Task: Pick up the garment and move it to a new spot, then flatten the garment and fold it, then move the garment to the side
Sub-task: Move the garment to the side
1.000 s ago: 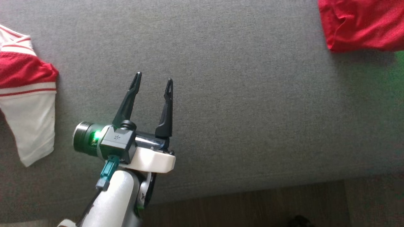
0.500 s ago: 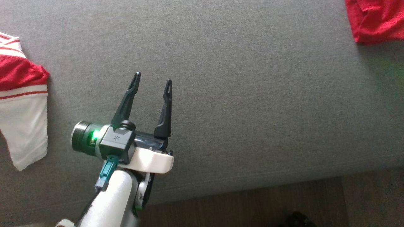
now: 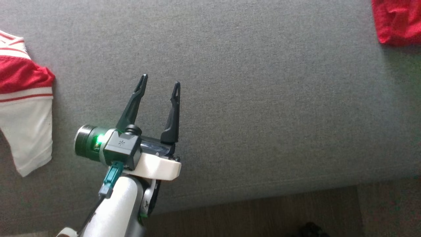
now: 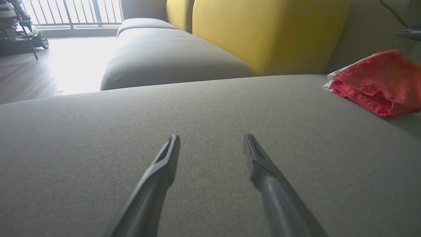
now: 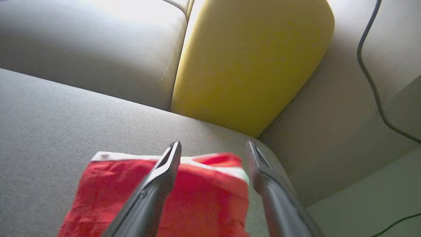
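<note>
The garment (image 3: 398, 23) is a folded red piece with a white edge. It lies on the grey sofa seat (image 3: 263, 98) at the far right of the head view. In the left wrist view the garment (image 4: 375, 82) rests near the seat's right end. My right gripper (image 5: 213, 143) hovers open just above the garment (image 5: 204, 197), fingers either side of its far edge, gripping nothing. My left gripper (image 3: 160, 80) stands open and empty over the bare seat. The left wrist view shows the left gripper (image 4: 211, 136) well left of the garment.
A second garment (image 3: 26, 108), red and white striped, lies at the seat's left edge. A yellow cushion (image 5: 250, 65) stands behind the red garment, with a black cable (image 5: 371, 82) on the wall side. Wooden floor (image 3: 263, 214) runs below the seat's front edge.
The red garment now sits farther toward the picture's right edge. My left gripper holds the same open pose.
</note>
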